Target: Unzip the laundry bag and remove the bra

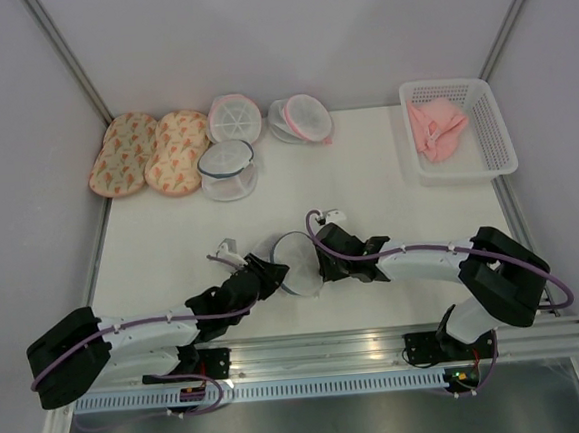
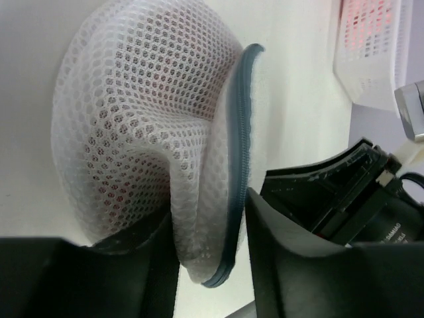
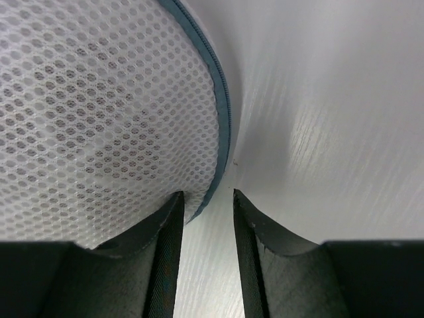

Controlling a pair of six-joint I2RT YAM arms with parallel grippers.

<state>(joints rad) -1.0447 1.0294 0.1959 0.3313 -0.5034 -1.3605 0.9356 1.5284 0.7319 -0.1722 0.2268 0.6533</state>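
The laundry bag (image 1: 297, 263), white mesh with a blue-grey rim, stands on edge on the table between my two grippers. My left gripper (image 1: 277, 270) is shut on the bag's left edge. In the left wrist view the mesh (image 2: 146, 112) and the rim (image 2: 237, 152) are pinched between its fingers (image 2: 291, 258). Dark red fabric, the bra (image 2: 99, 173), shows faintly through the mesh. My right gripper (image 1: 320, 262) is on the bag's other side. In the right wrist view its jaws (image 3: 207, 218) are apart, and the bag's rim (image 3: 222, 99) just touches the left fingertip (image 3: 169, 218).
At the back left lie two peach patterned pads (image 1: 149, 152), two pink-rimmed mesh bags (image 1: 235, 117) (image 1: 302, 119) and another blue-rimmed mesh bag (image 1: 228, 169). A white basket (image 1: 493, 155) with a pale pink cloth (image 1: 437, 128) stands at the back right.
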